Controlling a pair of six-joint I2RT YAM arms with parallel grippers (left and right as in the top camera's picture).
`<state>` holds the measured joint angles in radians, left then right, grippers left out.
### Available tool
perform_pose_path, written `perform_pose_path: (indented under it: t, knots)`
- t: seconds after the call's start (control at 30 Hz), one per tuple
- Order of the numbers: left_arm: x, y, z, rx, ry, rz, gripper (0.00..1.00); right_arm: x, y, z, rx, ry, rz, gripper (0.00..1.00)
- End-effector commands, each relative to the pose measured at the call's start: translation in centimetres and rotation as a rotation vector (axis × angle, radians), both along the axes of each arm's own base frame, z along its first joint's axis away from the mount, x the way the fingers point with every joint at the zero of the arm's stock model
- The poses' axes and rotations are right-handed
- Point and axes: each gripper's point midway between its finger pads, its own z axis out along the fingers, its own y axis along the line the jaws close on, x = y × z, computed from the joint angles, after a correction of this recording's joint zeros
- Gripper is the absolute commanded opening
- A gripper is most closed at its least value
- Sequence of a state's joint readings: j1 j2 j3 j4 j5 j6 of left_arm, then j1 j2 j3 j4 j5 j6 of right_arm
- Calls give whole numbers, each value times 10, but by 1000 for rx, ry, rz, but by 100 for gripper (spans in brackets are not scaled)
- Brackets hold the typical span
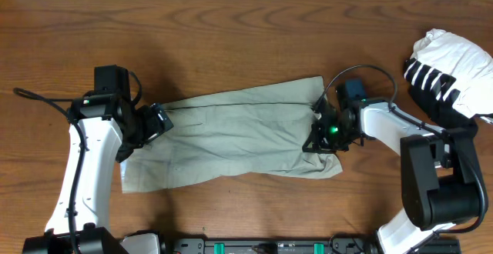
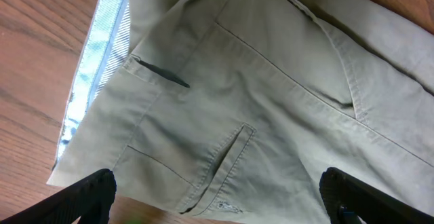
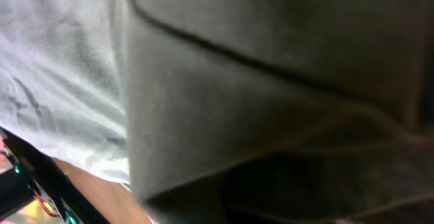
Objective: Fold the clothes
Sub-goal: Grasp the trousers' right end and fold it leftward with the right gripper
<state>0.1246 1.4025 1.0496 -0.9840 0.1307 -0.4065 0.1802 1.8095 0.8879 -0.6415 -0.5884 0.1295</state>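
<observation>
Brown wooden table (image 1: 231,23) carries the light khaki cotton trousers (image 1: 231,135), lying flat across its middle, waistband by the left arm, leg ends by the right. I judge them soft, light and limp; they will sag between holds, so hems and waistband corners are best to take. The right gripper (image 1: 319,137) is pressed together on the leg end. The left gripper (image 1: 158,122) stands spread over the waistband, near the stitched back pocket (image 2: 227,163).

Khaki trousers (image 1: 231,135) lie flat, centre of wood table (image 1: 231,23). At their 9 o'clock end: left gripper (image 1: 154,121). At 3 o'clock edge: right gripper (image 1: 322,131). Striped white cloth (image 1: 447,61) bunched at table's 2 o'clock.
</observation>
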Motion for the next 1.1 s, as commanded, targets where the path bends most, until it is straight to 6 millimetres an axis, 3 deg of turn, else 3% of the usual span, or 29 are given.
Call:
perform_pose_path:
  t: [0.0,0.13,0.3,0.5,0.6,0.73,0.9,1.07]
  knots:
    - [-1,3,-1,12,8,1,98,1,-26,-14,-102,33,-71,1]
    - [-2,3,-1,11,14,1,98,4,-52,-15,-147,63,-143,1]
    - [-2,3,-1,11,14,1,98,4,-110,-11,-332,117,-234,1]
    - [-2,3,-1,11,14,1,98,15,-138,18,-463,102,-277,1]
    - [-2,3,-1,11,14,1,98,22,-149,43,-552,70,-316,1]
    - [-2,3,-1,11,13,1,98,29,-132,70,-565,-33,-276,1]
    - [-2,3,-1,11,13,1,98,29,-111,80,-711,-134,-212,1]
    - [-2,3,-1,11,14,1,98,25,-58,78,-712,-213,-93,1]
